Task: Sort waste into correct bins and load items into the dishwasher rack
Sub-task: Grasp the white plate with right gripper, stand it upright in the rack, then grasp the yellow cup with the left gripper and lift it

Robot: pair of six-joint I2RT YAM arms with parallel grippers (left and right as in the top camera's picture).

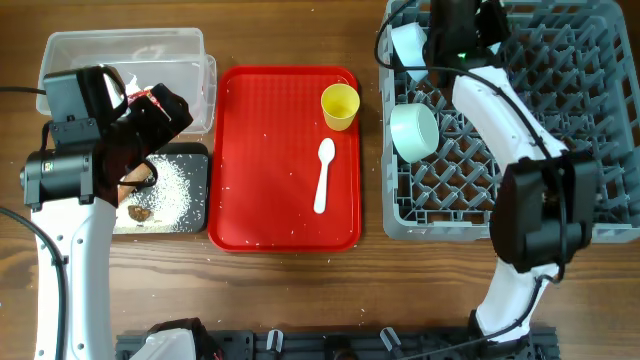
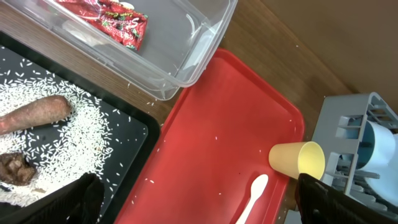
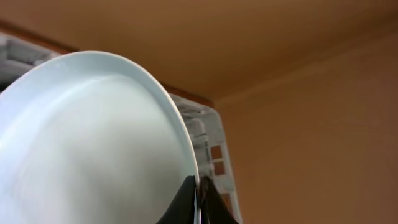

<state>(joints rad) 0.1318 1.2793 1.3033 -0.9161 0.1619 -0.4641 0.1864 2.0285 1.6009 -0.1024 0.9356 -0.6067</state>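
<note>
The right gripper is clamped on the rim of the pale blue round plate, its 2 fingers pinching the edge. It holds the plate over the far left part of the large square grey plastic rack, which fills the right side of the wooden desk. In the overhead view the arm hides the plate itself. Along the rack's left wall, a white bowl sits among the pegs close to the far edge, and a pale green bowl sits just nearer. In the middle of the desk, the flat red serving tray carries a small yellow cup by its far right corner. A white plastic spoon lies lengthwise just nearer, apart from the cup. In the far left corner, the clear rectangular plastic box holds the red printed snack wrapper, and a pale shape under it may be the crumpled napkin. Just beside the box, towards the near edge, the shallow black rectangular tray holds white rice grains, the brown sausage-shaped scrap and the small dark food lump. The left gripper hovers where box and black tray meet, its 2 fingers spread wide, holding nothing.
</note>
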